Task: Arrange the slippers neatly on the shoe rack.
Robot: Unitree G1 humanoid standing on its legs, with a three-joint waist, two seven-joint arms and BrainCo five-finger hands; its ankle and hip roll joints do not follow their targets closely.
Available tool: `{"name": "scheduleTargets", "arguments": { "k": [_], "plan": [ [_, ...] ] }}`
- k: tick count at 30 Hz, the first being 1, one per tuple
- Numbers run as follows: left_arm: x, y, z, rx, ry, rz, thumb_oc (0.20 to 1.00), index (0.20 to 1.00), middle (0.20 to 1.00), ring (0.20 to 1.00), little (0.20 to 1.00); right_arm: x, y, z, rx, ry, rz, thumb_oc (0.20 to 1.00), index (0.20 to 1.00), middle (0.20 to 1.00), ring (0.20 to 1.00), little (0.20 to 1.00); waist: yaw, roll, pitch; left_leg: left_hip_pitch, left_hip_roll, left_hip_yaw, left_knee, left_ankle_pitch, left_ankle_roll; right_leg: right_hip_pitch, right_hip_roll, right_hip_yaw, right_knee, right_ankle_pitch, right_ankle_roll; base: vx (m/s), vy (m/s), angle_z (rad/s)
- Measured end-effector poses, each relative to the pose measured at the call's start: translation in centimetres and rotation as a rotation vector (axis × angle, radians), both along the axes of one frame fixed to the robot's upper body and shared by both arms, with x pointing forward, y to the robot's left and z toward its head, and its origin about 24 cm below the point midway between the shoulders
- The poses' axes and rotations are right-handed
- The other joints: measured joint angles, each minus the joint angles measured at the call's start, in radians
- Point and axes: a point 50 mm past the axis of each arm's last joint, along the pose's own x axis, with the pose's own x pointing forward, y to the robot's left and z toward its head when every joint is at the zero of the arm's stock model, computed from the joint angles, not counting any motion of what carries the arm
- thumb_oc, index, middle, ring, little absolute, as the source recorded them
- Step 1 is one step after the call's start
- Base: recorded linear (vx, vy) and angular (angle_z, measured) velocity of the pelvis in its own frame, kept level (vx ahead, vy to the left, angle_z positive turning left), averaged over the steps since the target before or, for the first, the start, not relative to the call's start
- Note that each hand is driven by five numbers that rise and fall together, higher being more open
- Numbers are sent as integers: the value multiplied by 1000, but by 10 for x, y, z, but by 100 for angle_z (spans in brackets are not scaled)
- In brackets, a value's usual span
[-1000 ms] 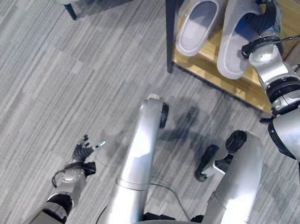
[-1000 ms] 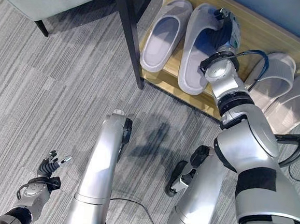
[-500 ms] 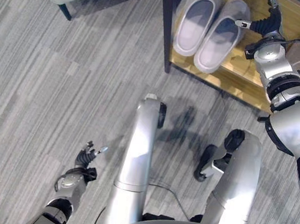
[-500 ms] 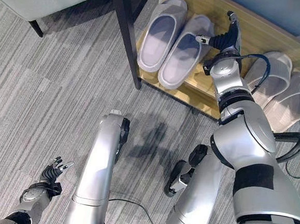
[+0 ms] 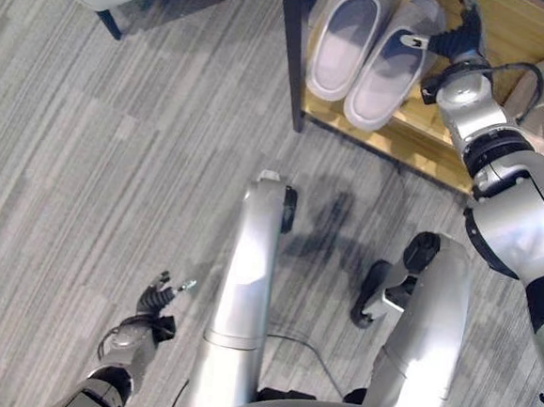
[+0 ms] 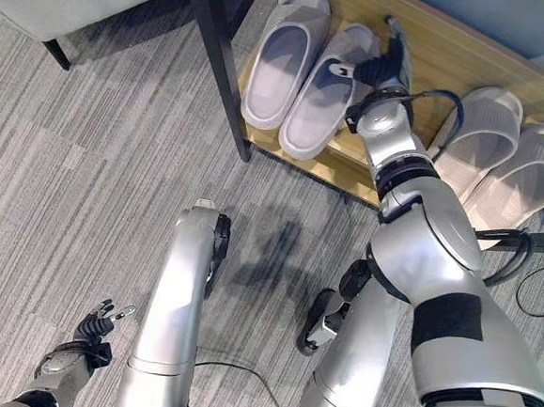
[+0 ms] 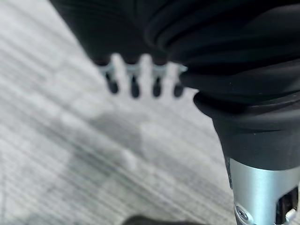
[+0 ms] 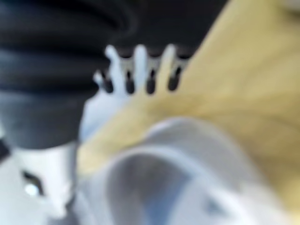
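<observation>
So there's a pair of pale grey slippers sitting side by side on the wooden shoe rack point(image 6: 453, 62), up around 12 o'clock in the head views. The left slipper point(image 6: 281, 58) sits right next to the rack's black post point(image 6: 217, 62), and the right slipper point(image 6: 326, 93) is touching it along the side, toes angled a bit toward 1 o'clock, heel hanging near the front edge of the shelf.

The right hand point(image 6: 389, 62) is reached out over the rack just beside the toe end of that right slipper, fingers straight and spread, thumb sticking toward the slipper, not gripping anything. In its wrist view the fingers point(image 8: 140, 70) stand straight in a row over the wood.

Another pair of beige slippers point(image 6: 501, 165) lies further along the shelf at about 2 o'clock.

The left hand point(image 6: 98, 322) hangs low over the grey carpet point(image 6: 85, 179) at roughly 7 o'clock, fingers loose and open, holding nothing.
</observation>
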Motion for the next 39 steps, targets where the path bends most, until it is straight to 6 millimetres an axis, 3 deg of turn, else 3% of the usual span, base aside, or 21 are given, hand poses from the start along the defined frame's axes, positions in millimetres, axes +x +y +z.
{"name": "scheduleTargets", "arguments": {
  "k": [6, 8, 10, 11, 13, 14, 17, 19, 20, 23, 26, 30, 33, 35, 37, 39],
  "plan": [
    [7, 3, 9, -7, -74, 31, 1000, 1000, 1000, 1000, 1000, -26, -26, 3, -85, -203, -56, 1000, 1000, 1000, 1000, 1000, -28, -4, -2, 9, 1, 11, -38, 5, 8, 1, -2, 0, -29, 3, 1, -89, -90, 3],
    [27, -7, 24, -31, -169, -8, 1000, 1000, 1000, 1000, 1000, -38, -49, -3, -20, -260, -117, 1000, 1000, 1000, 1000, 1000, -38, -14, -8, 33, 0, 34, -157, 37, 20, 8, -7, -14, -124, 28, -7, -197, -18, 19],
    [34, -10, 30, -42, -208, -19, 1000, 1000, 1000, 1000, 1000, -42, -55, -9, -12, -262, -131, 1000, 1000, 1000, 1000, 1000, -42, -14, -8, 51, 0, 40, -223, 64, 20, 21, -16, -30, -182, 49, -1, -169, 32, 19],
    [51, -13, 47, -35, -304, -39, 1000, 1000, 1000, 1000, 1000, -51, -66, -49, 31, -192, -155, 1000, 1000, 1000, 1000, 1000, -50, -6, -12, 117, -17, 26, -395, 130, -3, 98, -38, -101, -347, 112, 5, -93, 29, 14],
    [56, -17, 51, -41, -331, -37, 1000, 1000, 1000, 1000, 1000, -53, -65, -74, 57, -128, -149, 1000, 1000, 1000, 1000, 1000, -49, -4, -13, 156, -8, 19, -452, 138, 2, 138, -39, -129, -409, 123, -8, -116, 51, 6],
    [60, -23, 53, -53, -342, -50, 1000, 1000, 1000, 1000, 1000, -60, -65, -97, 87, -83, -142, 1000, 1000, 1000, 1000, 1000, -50, 10, -26, 164, -3, 11, -491, 149, -3, 161, -45, -156, -450, 131, -14, -134, 72, 15],
    [65, -48, 57, -82, -381, -149, 1000, 1000, 1000, 1000, 1000, -86, -63, -188, 119, 185, -148, 1000, 1000, 1000, 1000, 1000, -54, 20, -143, 165, -20, -4, -655, 212, -6, 185, -63, -222, -610, 181, -13, -173, 29, 22],
    [66, -66, 60, -78, -391, -272, 1000, 1000, 1000, 1000, 1000, -107, -48, -249, 62, 424, -99, 1000, 1000, 1000, 1000, 1000, -63, 23, -157, 291, -17, -3, -819, 268, -9, 317, -50, -263, -781, 244, 4, -120, -69, 7],
    [58, -75, 54, -66, -363, -347, 1000, 1000, 1000, 1000, 1000, -120, -37, -274, -18, 533, -27, 1000, 1000, 1000, 1000, 1000, -80, 17, -161, 431, -15, 0, -939, 295, -8, 460, -44, -286, -905, 280, 13, -84, -64, 4],
    [44, -81, 40, 27, -284, -468, 1000, 1000, 1000, 1000, 1000, -144, -23, -301, 17, 628, 37, 1000, 1000, 1000, 1000, 1000, -102, -24, -198, 648, -8, 15, -1126, 343, -16, 659, -29, -303, -1090, 333, 29, -35, -10, -3],
    [30, -83, 13, 134, -133, -497, 1000, 1000, 1000, 1000, 1000, -162, -19, -325, 72, 725, 40, 1000, 1000, 1000, 1000, 1000, -121, -46, -246, 838, 9, 39, -1286, 381, -5, 841, -4, -317, -1255, 393, 47, 102, -83, -14],
    [24, -94, 0, 187, -57, -559, 1000, 1000, 1000, 1000, 1000, -187, -25, -353, -61, 892, 87, 1000, 1000, 1000, 1000, 1000, -128, -65, -254, 1089, 22, 58, -1525, 481, -13, 1068, 26, -341, -1476, 480, 53, 122, -65, -8],
    [20, -117, -2, 235, -56, -733, 1000, 1000, 1000, 1000, 1000, -219, -40, -387, -120, 1089, 41, 1000, 1000, 1000, 1000, 1000, -128, -48, -278, 1325, 39, 74, -1767, 565, -17, 1273, 60, -359, -1674, 542, 71, 134, -39, -8],
    [22, -136, 2, 246, -95, -829, 1000, 1000, 1000, 1000, 1000, -241, -50, -402, -107, 1187, -9, 1000, 1000, 1000, 1000, 1000, -141, -29, -323, 1393, 50, 87, -1860, 595, -24, 1323, 73, -357, -1740, 563, 82, 223, -53, -15],
    [25, -147, 8, 261, -127, -891, 1000, 1000, 1000, 1000, 1000, -260, -54, -415, -54, 1274, -51, 1000, 1000, 1000, 1000, 1000, -157, -3, -347, 1505, 60, 110, -1954, 625, -27, 1411, 89, -355, -1808, 586, 91, 159, -44, -24],
    [27, -169, 24, 254, -241, -983, 1000, 1000, 1000, 1000, 1000, -296, -65, -429, -9, 1390, -118, 1000, 1000, 1000, 1000, 1000, -178, 42, -408, 1601, 76, 141, -2060, 656, -32, 1497, 118, -341, -1916, 628, 98, 142, -54, -38]
  ]
}}
